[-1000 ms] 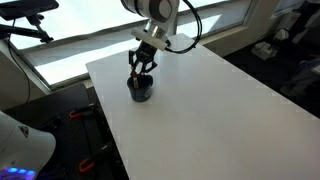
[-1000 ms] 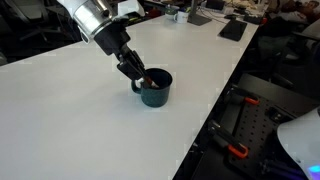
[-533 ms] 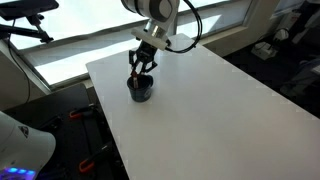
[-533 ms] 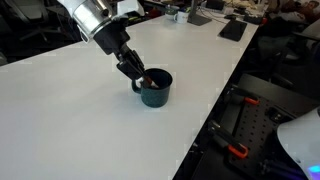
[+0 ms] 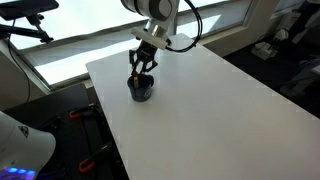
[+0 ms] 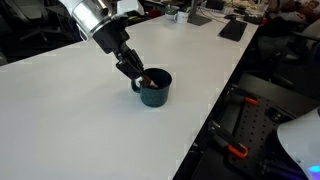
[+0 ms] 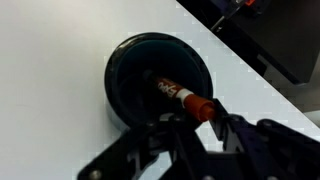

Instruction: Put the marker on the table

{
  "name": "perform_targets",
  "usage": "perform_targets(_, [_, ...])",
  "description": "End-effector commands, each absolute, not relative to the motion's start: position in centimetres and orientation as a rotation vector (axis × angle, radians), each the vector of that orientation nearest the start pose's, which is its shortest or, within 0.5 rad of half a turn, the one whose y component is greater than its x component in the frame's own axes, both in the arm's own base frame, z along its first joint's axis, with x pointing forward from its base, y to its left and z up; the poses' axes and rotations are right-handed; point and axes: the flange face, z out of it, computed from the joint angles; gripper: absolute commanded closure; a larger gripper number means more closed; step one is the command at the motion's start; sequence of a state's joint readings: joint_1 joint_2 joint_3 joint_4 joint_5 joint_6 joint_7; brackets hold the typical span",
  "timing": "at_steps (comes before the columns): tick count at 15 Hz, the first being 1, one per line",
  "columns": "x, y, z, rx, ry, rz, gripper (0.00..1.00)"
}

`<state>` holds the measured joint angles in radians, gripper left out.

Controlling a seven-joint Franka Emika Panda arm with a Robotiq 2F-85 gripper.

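A small round dark cup (image 7: 125, 80) stands on the white table (image 5: 205, 115), near one edge in both exterior views (image 6: 157, 94). The marker (image 7: 178, 94), white with red print and an orange end, leans inside the cup with the orange end sticking over the rim. My gripper (image 7: 206, 120) is just above the cup's rim, its two fingers closed on either side of the orange end. In the exterior views the gripper (image 5: 141, 68) (image 6: 138, 74) hangs tilted over the cup (image 5: 141, 91).
The table (image 6: 70, 115) stretches wide and bare around the cup. Its edge lies close beside the cup, with dark floor and equipment below (image 6: 250, 120). A window ledge (image 5: 70, 50) runs behind the table.
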<state>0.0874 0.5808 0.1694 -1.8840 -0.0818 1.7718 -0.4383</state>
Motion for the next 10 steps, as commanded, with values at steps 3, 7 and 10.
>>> perform_targets(3, [52.2,14.3,19.0,-2.796,-1.099,0.866,0.92])
perform_targets(7, [51.5,15.1,20.0,-2.851,-1.127,0.783,0.92])
perform_targets(10, [51.1,15.4,20.5,-2.875,-1.135,0.745,0.92])
